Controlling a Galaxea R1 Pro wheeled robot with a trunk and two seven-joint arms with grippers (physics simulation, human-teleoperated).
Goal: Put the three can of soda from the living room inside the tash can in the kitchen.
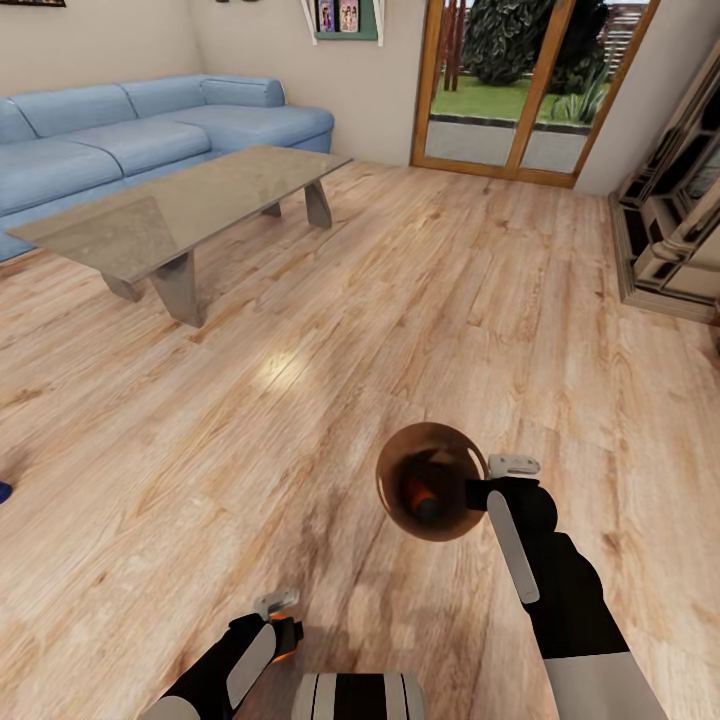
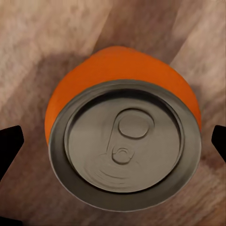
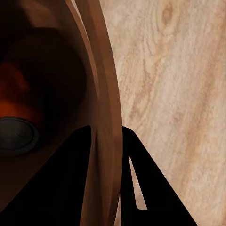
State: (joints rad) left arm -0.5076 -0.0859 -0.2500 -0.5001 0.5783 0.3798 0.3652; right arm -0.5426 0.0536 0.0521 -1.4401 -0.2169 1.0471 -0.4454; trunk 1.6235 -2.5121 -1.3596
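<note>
Head view: right gripper is clamped on the rim of the tash can, held above the wood floor; an orange can inside is dim. Left wrist view: can of soda sits between the black fingertips of the left gripper, contact cut off, so grip cannot be told. Right wrist view: fingers straddle the bin wall.
</note>
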